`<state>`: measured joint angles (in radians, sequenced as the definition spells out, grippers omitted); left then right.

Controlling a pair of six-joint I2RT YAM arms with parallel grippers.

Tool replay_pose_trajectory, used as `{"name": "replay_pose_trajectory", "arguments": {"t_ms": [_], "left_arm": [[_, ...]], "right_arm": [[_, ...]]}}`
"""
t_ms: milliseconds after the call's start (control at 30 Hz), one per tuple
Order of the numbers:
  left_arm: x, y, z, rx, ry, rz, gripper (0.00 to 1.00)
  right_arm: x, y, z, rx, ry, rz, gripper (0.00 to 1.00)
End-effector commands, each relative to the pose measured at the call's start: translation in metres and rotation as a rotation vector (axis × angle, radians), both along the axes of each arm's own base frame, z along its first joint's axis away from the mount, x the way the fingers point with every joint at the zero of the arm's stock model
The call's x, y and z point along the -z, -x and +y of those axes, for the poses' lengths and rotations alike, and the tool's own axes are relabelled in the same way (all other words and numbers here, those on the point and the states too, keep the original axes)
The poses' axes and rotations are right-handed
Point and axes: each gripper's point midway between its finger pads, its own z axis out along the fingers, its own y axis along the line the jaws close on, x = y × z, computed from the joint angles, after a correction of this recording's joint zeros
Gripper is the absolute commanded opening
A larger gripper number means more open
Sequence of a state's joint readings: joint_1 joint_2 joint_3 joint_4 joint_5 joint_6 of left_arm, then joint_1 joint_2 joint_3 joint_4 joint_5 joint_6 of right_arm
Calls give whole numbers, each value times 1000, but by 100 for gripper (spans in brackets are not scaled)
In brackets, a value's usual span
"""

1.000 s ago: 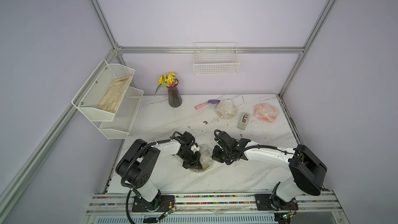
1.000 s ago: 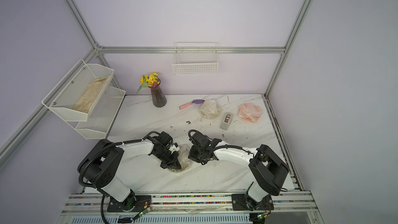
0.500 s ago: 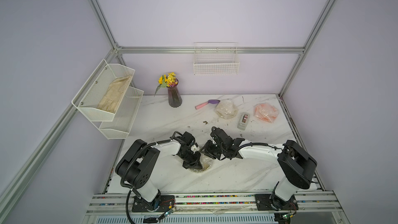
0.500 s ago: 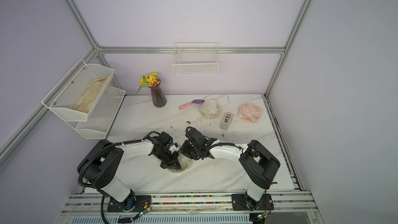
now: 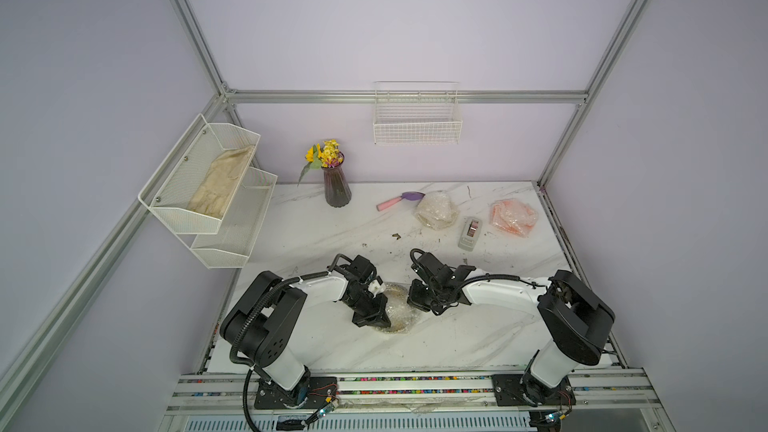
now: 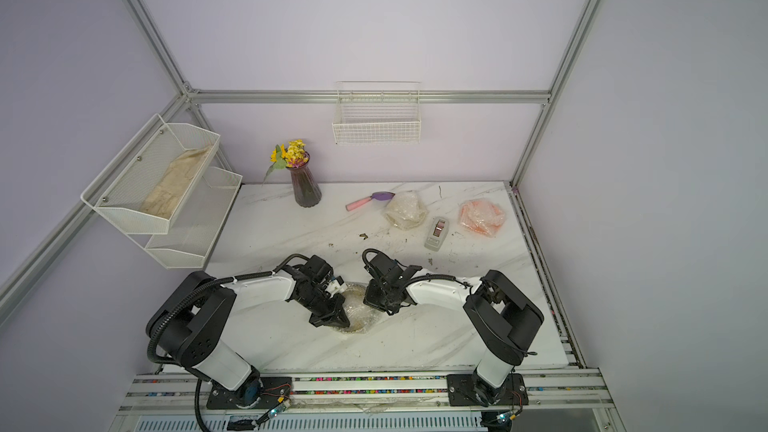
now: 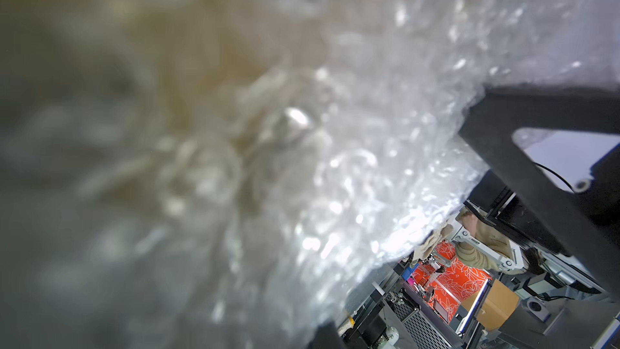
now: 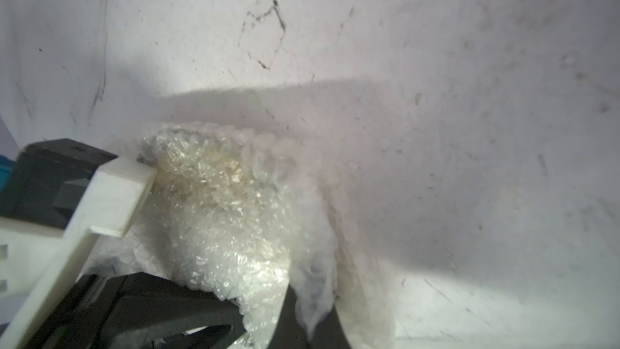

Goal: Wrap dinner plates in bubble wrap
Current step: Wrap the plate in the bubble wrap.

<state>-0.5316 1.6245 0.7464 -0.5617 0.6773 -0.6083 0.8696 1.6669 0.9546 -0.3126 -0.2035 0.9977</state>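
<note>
- Three plate bundles are seen on the marble table [image 5: 316, 234]; every position below is given from the grey tape dispenser [image 5: 470, 233].
- Just beside the dispenser, on its robot-left side and slightly toward the back wall, the cream plate [image 5: 435, 210] is seen only as a pale bundle under its wrap.
- Just beside the dispenser on its robot-right side, the orange plate [image 5: 513, 216] is likewise covered, its colour showing through.
- Well apart from the dispenser, toward the arm bases and to robot-left, the yellow plate [image 5: 400, 289] is found. Only a dark rim and a brownish tint are made out through the bubble wrap [image 5: 398, 308] heaped over it in both top views.
- The left gripper [image 5: 380, 320] is clamped on the bubble wrap at the bundle edge farthest from the dispenser. In the left wrist view, blurred crumpled wrap fills most of the picture and is bunched between the fingers [image 7: 536, 169].
- The right gripper [image 5: 417, 304] is clamped on the bubble wrap at the bundle edge nearest the dispenser. In the right wrist view a fold is pinched between its dark fingers [image 8: 302, 323].
- A vase [image 5: 336, 189] of yellow flowers and a pink-handled scoop [image 5: 399, 200] are seen farther to robot-left of the dispenser, near the back wall.
</note>
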Motion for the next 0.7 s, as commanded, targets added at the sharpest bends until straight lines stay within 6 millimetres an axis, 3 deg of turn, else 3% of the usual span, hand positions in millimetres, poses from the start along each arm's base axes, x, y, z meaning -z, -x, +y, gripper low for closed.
{"name": "replay_pose_trajectory", "arguments": {"t_ms": [0, 100, 233, 367, 400, 500, 667], "left_arm": [[41, 30, 48, -17, -265, 98, 0], [41, 29, 46, -14, -259, 99, 0], [39, 28, 46, -15, -254, 95, 0], [41, 29, 46, -9, -254, 100, 0], [41, 29, 45, -8, -255, 99, 0], [40, 28, 45, -11, -255, 96, 0], [34, 24, 45, -16, -252, 73, 0]], "right_arm": [[10, 5, -47, -11, 236, 32, 7], [-25, 4, -51, -19, 235, -1, 17], [-73, 1, -44, -67, 194, -50, 17], [-102, 0, 38, -94, -241, -35, 11], [-97, 2, 51, -93, -307, -4, 10], [-66, 6, 65, -58, -372, 68, 5], [-10, 21, 55, -40, -324, 159, 4]]}}
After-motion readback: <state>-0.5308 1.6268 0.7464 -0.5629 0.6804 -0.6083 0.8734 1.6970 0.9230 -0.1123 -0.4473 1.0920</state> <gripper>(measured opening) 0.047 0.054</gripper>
